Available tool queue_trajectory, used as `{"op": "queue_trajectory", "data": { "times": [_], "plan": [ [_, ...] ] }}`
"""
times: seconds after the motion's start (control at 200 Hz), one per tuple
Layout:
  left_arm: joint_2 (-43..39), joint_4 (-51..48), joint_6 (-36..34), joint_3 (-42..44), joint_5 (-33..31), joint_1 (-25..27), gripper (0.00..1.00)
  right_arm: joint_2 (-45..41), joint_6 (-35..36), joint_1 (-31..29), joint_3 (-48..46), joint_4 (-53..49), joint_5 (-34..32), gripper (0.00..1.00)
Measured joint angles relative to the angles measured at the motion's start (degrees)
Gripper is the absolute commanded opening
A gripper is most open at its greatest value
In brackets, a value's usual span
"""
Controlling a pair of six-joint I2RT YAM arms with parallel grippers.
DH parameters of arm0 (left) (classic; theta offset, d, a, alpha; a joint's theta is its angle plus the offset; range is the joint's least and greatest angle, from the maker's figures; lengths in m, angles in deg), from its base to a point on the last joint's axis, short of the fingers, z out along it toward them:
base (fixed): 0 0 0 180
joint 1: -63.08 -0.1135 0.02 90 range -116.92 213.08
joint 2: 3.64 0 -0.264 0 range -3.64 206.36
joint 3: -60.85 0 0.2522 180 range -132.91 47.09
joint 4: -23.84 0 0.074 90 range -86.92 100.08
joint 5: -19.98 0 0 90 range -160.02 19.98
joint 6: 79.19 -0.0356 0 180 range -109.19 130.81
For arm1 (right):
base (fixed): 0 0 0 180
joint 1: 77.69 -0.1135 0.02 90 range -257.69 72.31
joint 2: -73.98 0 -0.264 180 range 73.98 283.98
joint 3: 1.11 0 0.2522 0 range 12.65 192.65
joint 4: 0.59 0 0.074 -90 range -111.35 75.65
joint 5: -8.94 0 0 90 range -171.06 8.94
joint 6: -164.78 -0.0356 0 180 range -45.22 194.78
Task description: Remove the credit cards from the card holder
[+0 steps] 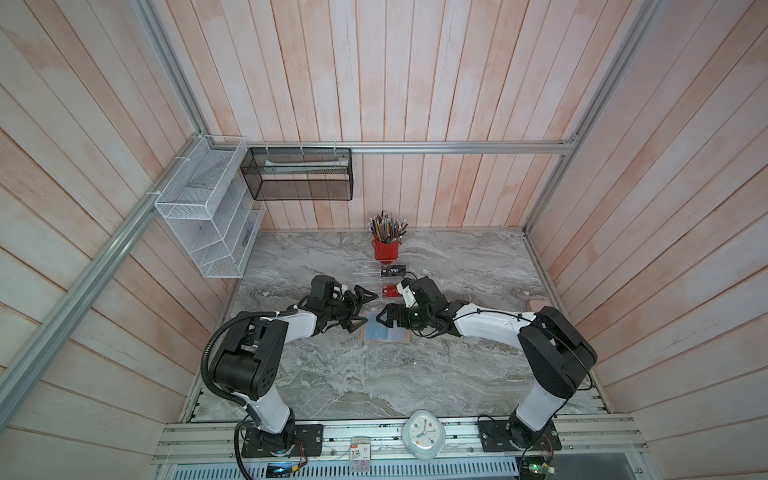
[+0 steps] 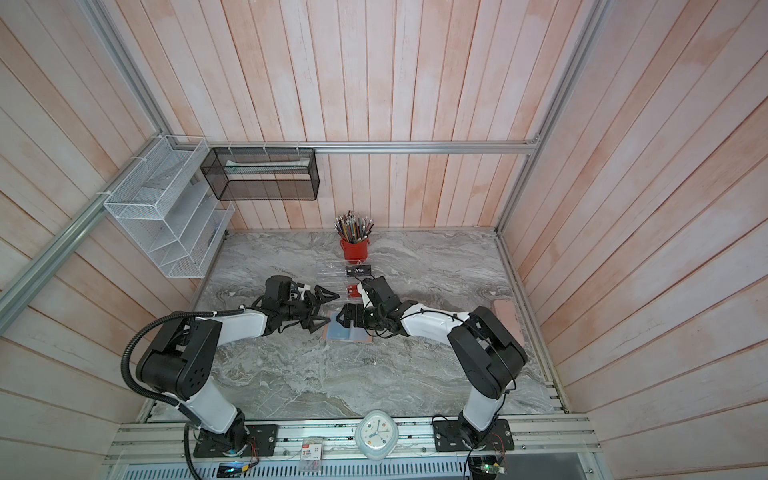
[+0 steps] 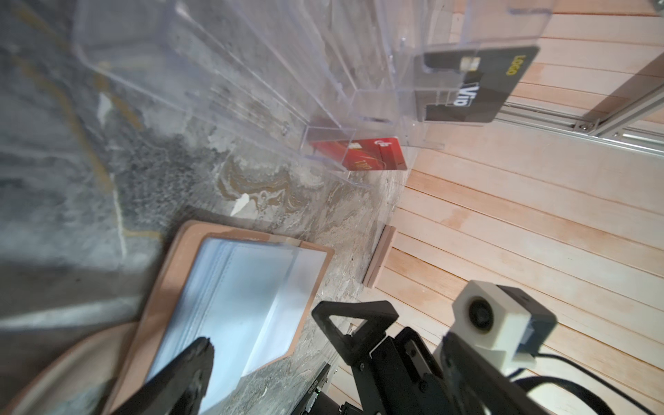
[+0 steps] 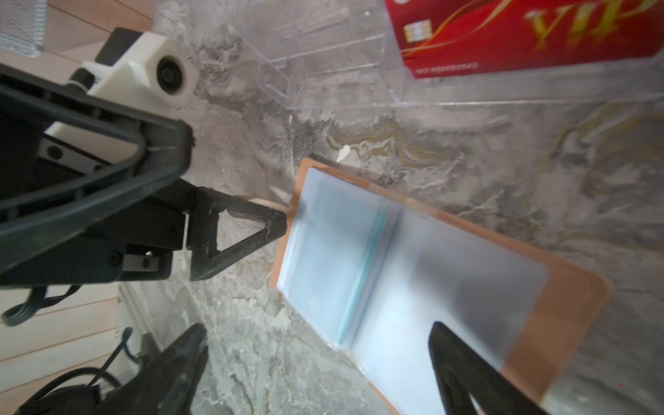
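Reaching inward, low over card holder [image 1: 387,335] | left pincer [image 1: 370,308] apart | right pincer [image 1: 380,316] apart

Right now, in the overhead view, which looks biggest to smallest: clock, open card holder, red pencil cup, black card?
1. clock, though nearest the camera, so unsure
2. card holder, partly covered
3. red pencil cup
4. black card

card holder [image 1: 388,335] before the rack [image 1: 365,270], pencil cup [image 1: 387,249] behind it
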Motion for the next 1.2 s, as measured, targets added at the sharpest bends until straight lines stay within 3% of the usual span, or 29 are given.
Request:
{"op": "queue_trajectory", "data": {
  "times": [0.34,0.855,1.195],
  "plan": [
    [2.0,1.4,1.0,0.6,0.4,-0.5,1.00,1.9,-0.3,-4.0,1.6,-6.5,-15.1,0.98],
    [3.0,4.0,2.6,1.4,2.0,-2.6,1.00,10.6,-3.3,-9.7,12.2,-12.1,-26.7,0.98],
    [3.1,5.6,3.9,1.9,2.2,-2.7,1.00,11.3,-5.7,-13.0,14.7,-18.4,-34.4,0.98]
  ]
}}
